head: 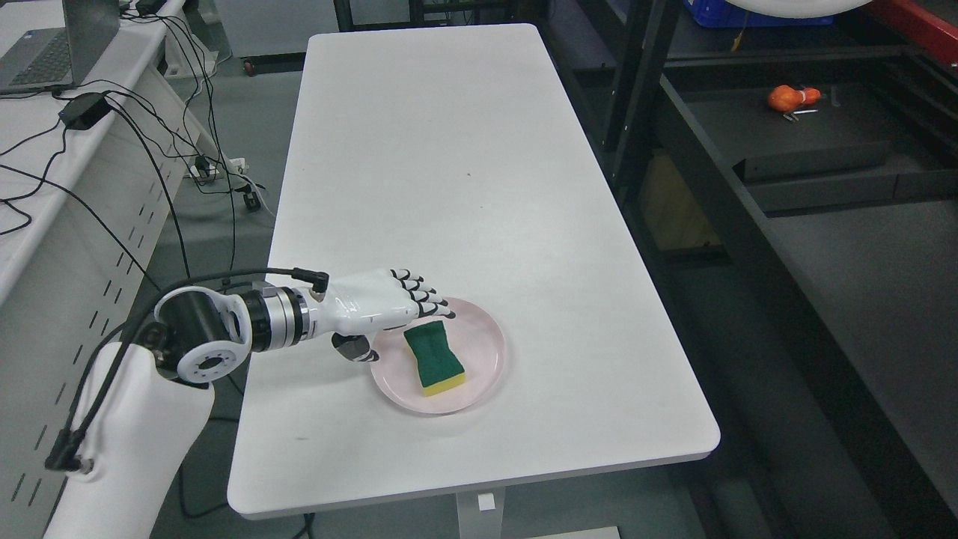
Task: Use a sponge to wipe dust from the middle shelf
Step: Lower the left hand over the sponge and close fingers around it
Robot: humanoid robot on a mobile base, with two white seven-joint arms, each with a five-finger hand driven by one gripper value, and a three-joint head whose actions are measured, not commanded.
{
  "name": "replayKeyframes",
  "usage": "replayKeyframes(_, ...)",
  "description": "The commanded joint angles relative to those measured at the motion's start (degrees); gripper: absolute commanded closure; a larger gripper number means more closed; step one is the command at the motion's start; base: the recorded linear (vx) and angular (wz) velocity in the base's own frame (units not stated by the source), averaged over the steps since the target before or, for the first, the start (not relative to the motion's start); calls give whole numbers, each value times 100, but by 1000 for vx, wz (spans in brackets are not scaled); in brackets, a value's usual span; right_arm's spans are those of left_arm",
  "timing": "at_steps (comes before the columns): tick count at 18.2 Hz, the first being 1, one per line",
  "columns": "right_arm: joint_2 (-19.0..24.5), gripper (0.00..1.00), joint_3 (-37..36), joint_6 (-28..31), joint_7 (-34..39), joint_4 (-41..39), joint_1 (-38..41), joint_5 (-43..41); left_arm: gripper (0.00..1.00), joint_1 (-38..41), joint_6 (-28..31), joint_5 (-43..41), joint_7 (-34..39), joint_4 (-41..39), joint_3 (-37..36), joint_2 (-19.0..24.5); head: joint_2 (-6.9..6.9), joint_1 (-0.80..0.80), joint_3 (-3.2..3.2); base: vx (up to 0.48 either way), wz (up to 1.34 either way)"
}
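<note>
Right, your left hand [389, 307] reaches in from the lower left, forearm nearly level over the table [449, 187], palm turned down. The fingers [428, 293] are stretched out almost straight and close together, tips over the far rim of the plate [486, 359]. The thumb [353, 349] hangs below, just off the plate's left edge. You've got nothing in that hand; it's open, and I can't tell whether the fingertips touch the sponge [434, 358] or hang just above its far end. The sponge lies flat in the plate, green side up, yellow layer showing along its near edge. Its long axis runs from the fingertips toward you, tilted slightly to the right. No writing or brand is readable on it. Over on the dark shelf [823, 142] at right sits an orange thing [792, 97].
</note>
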Motion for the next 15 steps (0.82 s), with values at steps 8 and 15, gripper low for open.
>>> replayKeyframes(8, -100, 0, 0, 419, 21, -100, 0, 0, 17, -117, -10, -339, 31, 396, -663, -584, 0, 0, 0, 0, 0)
replayKeyframes(15, -100, 0, 0, 419, 21, -100, 0, 0, 19, -29, -10, -471, 22, 396, -777, -566, 0, 0, 0, 0, 0)
